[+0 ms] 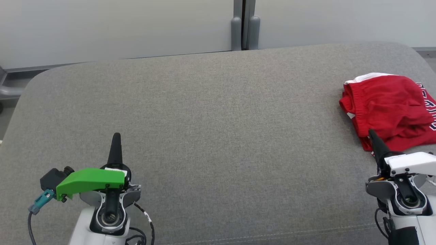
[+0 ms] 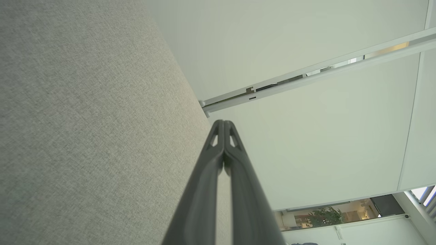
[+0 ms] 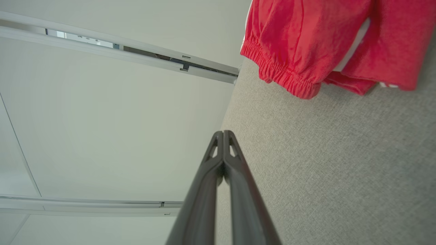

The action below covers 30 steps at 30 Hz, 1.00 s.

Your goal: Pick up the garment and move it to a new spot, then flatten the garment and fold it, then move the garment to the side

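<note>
surface: grey woven padded top (image 1: 218,136) with rounded far corners, spanning almost the full width. It's also alongside the fingers in both wrist views (image 2: 85,119) (image 3: 323,163).
backdrop: pale wall panels (image 1: 119,27) behind the far edge, with a grey vertical post (image 1: 243,27) at the joint between them, about mid-width.
garment: red garment (image 1: 388,105) with white trim and dark lettering on its right side, lying on the right of the surface, about mid-depth. It's bunched and creased, not flat, and its right part runs out of the head view. The right wrist view shows a gathered elastic hem and a white stripe (image 3: 306,37).
left arm: near left, white wrist housing, fingers pointing to the far side.
left gripper: (image 1: 115,137) fingers pressed together tip to tip, gripping nothing, well apart from the garment. The wrist view confirms the tips meet (image 2: 223,124).
right arm: near right, white housing, just near of the garment.
right gripper: (image 1: 373,134) closed tight, tips together (image 3: 223,134). In the head view the tip overlaps the garment's near-left edge. The wrist view shows bare grey fabric between the tips and the hem, so no cloth is pinched.
green cover: bright green plastic piece (image 1: 90,180) on the left wrist.
connector: small teal plug (image 1: 41,200) on a cable at the green cover's left end.
</note>
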Available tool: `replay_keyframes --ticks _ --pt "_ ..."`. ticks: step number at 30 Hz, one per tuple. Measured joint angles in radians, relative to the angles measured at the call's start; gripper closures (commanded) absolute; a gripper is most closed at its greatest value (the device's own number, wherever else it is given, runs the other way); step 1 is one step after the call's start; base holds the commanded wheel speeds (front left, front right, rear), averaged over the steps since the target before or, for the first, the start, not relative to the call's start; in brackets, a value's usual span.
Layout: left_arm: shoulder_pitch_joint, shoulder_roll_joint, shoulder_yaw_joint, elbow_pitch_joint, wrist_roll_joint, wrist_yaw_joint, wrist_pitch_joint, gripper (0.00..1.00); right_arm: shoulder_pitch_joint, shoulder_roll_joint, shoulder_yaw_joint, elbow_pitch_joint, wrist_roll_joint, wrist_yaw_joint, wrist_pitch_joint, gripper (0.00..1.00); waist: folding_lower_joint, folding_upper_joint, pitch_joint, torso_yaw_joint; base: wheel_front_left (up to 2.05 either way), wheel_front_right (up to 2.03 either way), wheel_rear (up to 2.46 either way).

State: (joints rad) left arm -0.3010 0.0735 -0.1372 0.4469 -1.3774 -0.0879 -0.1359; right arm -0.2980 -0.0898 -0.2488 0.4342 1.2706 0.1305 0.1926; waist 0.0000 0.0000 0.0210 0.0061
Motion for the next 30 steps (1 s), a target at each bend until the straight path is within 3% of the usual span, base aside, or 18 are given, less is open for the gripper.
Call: replay_keyframes --ticks 30 --pt "-0.068 -0.02 0.01 0.053 -0.235 -0.033 0.023 1.0 -0.078 -0.015 -0.05 0.087 0.233 0.0 0.068 1.0 0.0 0.0 0.002 -0.005 0.0 0.0 0.0"
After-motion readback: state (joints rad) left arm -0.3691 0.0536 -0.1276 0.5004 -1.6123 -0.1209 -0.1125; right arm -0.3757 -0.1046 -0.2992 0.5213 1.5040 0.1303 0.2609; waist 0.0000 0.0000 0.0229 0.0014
